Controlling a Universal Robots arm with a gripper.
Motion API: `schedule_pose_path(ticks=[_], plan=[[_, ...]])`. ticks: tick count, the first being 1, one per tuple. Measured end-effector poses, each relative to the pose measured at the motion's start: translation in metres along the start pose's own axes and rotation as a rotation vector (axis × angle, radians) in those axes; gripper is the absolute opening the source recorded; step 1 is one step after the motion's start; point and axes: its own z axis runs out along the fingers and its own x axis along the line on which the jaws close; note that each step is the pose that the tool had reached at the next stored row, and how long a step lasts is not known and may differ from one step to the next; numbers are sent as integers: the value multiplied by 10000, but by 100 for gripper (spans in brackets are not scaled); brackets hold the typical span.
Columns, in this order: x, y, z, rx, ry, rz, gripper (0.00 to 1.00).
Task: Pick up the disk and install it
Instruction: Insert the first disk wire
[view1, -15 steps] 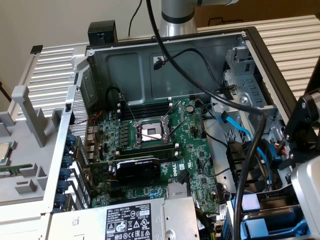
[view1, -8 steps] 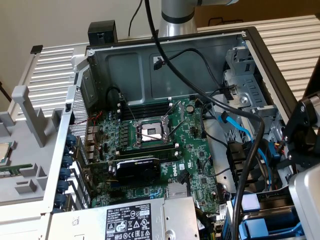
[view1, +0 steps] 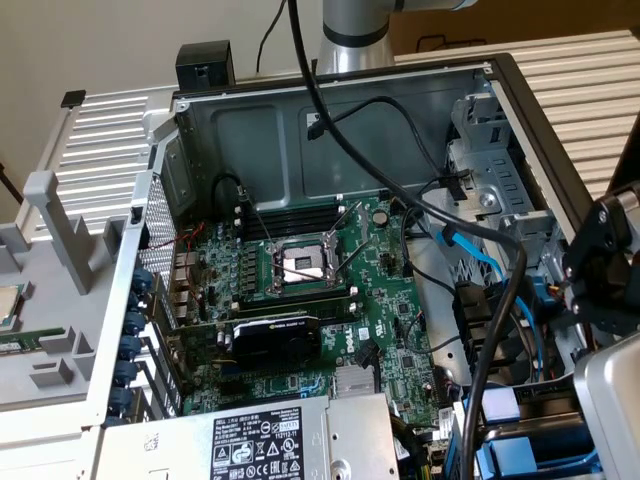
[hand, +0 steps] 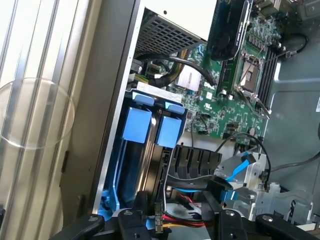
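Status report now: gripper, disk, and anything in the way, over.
Gripper near the drive bay. Two blue disk carriers side by side in the bay. Cables close by the gripper.

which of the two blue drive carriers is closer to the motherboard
The inner blue carrier, bordering the green motherboard. The outer blue carrier lies between it and the case's side wall.

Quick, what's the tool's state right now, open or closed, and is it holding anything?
Tool: open, nothing held between its fingers.
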Motion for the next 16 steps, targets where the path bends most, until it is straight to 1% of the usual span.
schedule_pose_path(ticks=[2,3,6,7,9,11,14,16], plan=[[4,0,6,3,-66,-11,55],[5,1,8,-1,-88,-11,55],[41,-14,-5,-57,-190,31,55],[61,-18,-18,-70,-211,41,55],[97,-13,-40,-114,-231,69,55],[118,-22,-50,-113,-251,71,55],[133,-37,-51,-105,-341,77,55],[139,-36,-48,-99,-423,84,55]])
